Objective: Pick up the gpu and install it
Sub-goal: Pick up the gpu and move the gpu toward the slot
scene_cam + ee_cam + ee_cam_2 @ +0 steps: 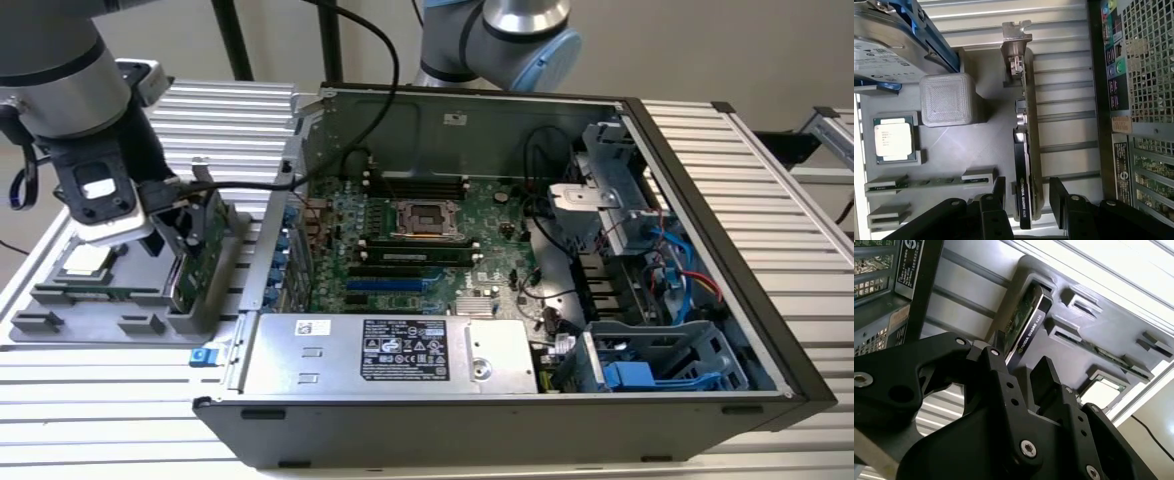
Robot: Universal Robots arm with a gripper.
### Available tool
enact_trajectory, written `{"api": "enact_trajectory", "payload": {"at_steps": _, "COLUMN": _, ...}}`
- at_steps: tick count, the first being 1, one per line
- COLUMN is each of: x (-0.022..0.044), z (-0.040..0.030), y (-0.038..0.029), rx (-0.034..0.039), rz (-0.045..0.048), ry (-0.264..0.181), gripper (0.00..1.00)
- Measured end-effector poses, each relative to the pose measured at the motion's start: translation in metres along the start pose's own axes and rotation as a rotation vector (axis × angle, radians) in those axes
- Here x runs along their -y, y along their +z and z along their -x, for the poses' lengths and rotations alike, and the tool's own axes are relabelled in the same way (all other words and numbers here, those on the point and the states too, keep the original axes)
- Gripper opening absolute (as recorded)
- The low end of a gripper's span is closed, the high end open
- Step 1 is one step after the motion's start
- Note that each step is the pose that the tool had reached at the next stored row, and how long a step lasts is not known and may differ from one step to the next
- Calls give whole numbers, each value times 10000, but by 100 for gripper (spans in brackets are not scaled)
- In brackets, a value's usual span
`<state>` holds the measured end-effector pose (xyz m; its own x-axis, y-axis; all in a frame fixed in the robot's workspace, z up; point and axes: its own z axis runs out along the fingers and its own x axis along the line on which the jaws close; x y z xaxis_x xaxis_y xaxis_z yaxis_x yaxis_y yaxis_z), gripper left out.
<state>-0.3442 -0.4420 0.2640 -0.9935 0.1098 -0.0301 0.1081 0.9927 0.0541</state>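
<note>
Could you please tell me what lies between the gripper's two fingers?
The gpu, standing on edge in its grey tray, sits between the fingers of the open gripper, a gap each side, in the first wrist view.

Silver arm (54, 65), blue joint cap (555, 50), black screwed hand (1029, 191)

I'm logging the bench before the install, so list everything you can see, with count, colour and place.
gpu: one, green and black, on edge in the tray.
tray: one, grey, beside the case.
processor chip: one, silver, in a tray pocket.
memory stick: one, green, in a tray slot.
hard drive: one, silver with blue frame, on the tray.
computer case: one, black, open side up.
gripper: one, black, open, fingers either side of the gpu.
</note>
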Motion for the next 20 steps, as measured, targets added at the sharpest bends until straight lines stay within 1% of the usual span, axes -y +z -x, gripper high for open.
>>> {"api": "enact_trajectory", "payload": {"at_steps": 7, "x": 3, "z": -2, "y": 63, "rx": 5, "rz": -1, "ry": 0, "gripper": 100}}
{"api": "enact_trajectory", "payload": {"at_steps": 20, "x": 8, "z": -14, "y": 208, "rx": 9, "rz": 0, "ry": -1, "gripper": 100}}
